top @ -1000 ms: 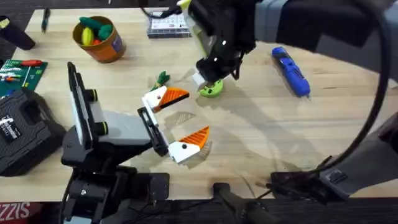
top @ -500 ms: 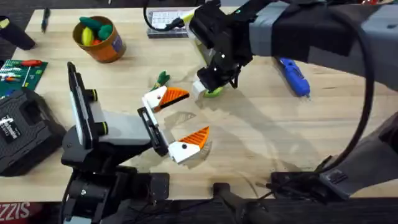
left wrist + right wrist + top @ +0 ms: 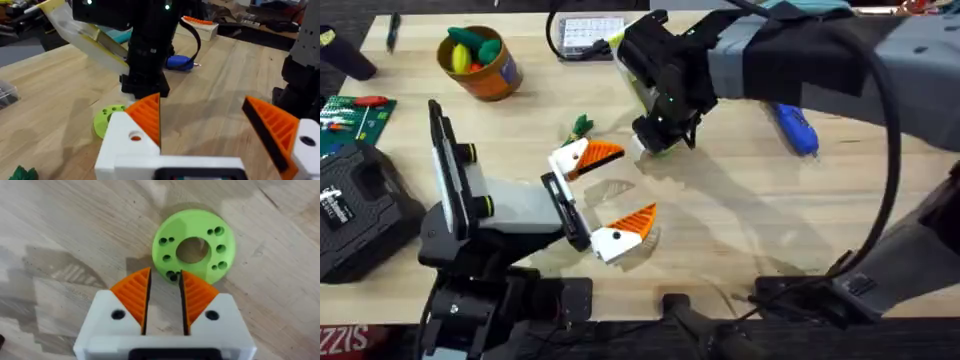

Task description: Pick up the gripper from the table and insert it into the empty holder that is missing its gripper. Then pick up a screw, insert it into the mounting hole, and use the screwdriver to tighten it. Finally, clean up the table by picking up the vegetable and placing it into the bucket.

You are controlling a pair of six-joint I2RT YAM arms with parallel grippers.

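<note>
Right tool [image 3: 164,297] hovered low over the desk [image 3: 740,210] with its orange ribbed pads nearly together, a narrow gap between them and nothing visibly clamped. Its fingertips pointed at the near rim of the lime-green holder [image 3: 194,251], which lay flat just beyond them; whether they touched it could not be told. The holder's centre hole looked empty and its small mounting holes were bare, so the first step, seating the small gripper piece, appeared not done. No screw sat in it either.

Left tool [image 3: 610,195] was spread wide, gripping nothing, near the holder on the side facing the arm bases.

Beside the holder, toward the bucket [image 3: 480,62], lay the small carrot-like vegetable [image 3: 580,127] with its green top, not yet cleared away. The orange bucket stood well apart from the holder, already holding larger toy vegetables. On the holder's other side lay the blue screwdriver [image 3: 790,118], untouched. Most of the task seemed left.
</note>
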